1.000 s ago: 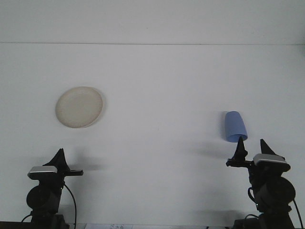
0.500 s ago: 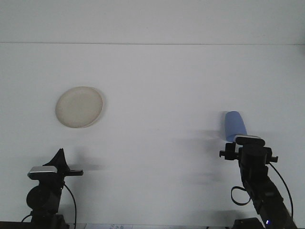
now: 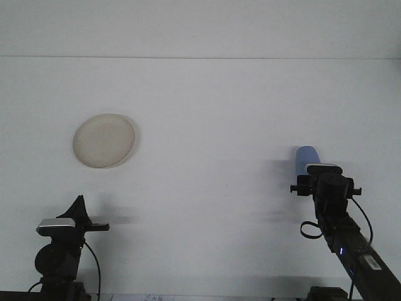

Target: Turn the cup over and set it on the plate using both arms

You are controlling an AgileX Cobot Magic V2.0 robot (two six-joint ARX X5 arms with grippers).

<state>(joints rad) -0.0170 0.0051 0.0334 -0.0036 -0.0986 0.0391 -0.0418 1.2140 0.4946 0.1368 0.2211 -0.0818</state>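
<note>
A light blue cup (image 3: 306, 155) lies on its side at the right of the white table, and only its far end shows. My right gripper (image 3: 324, 170) is stretched forward over the cup's near end, and its wrist block hides the rest of the cup. A round cream plate (image 3: 104, 140) rests flat on the left of the table. My left gripper (image 3: 80, 210) stays low at the front left, well short of the plate, with nothing in it.
The table's far edge (image 3: 200, 58) meets a pale wall. The right arm and its cable (image 3: 341, 241) run from the front right corner toward the cup.
My right arm has reached forward and risen from its low pose, bringing the gripper over the cup's near end. The left arm, plate and cup have not moved.
</note>
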